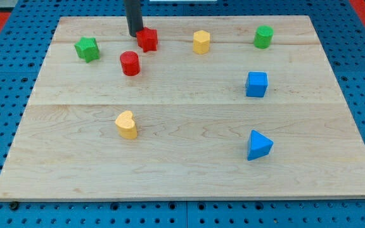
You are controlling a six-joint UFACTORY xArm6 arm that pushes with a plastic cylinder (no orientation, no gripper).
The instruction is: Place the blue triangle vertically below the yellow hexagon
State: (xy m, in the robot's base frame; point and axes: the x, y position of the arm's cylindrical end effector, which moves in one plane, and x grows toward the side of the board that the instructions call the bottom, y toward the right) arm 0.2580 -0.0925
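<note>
Our tip (134,33) stood near the view's top of the table (182,177), just at the left side of the red star block (147,39), touching it or almost touching it; we could not tell which. We had no fingers on this arm, only the dark rod, so there was nothing to be wide, narrow or holding. The blue triangle (258,145), which the task concerns, lay far from the tip, toward the view's bottom right, and it sat well apart from the yellow hexagon (201,42) near the top, a little right of the middle. In our judgement the work was not yet begun, because the triangle was to the right of the line that goes straight down from the hexagon. The risks we saw were these: if the tip moved to the right from where it stood, it would push the red star into the yellow hexagon and so shift the reference block. On the way down, the red cylinder (130,63) and the yellow heart (126,125) were near a possible path and could be knocked. The blue cube (256,84) stood above the triangle, and a careless approach from the top could carry it along. A push not through the middle of the triangle would probably turn it instead of sliding it left.
</note>
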